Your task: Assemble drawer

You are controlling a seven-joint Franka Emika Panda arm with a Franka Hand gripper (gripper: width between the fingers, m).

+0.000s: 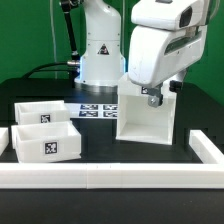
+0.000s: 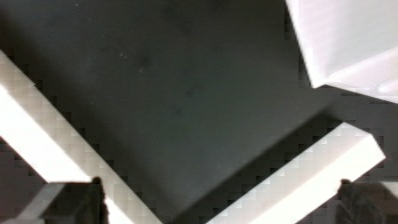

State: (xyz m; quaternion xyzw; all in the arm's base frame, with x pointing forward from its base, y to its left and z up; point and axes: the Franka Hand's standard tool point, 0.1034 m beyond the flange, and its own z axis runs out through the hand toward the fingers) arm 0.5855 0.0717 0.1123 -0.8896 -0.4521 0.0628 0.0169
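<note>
The drawer's tall hollow box shell stands upright on the dark table, right of centre in the exterior view. Two shallow trays with tags lie at the exterior view's left, one behind the other. My gripper hangs in front of the shell, on the exterior camera's side. In the wrist view the gripper is open, its dark fingertips spread wide, with white rails on the table running between them in a V. It holds nothing.
A long low white rail runs along the table's front and turns up the exterior view's right side. The marker board lies flat behind the trays, in front of the robot's base.
</note>
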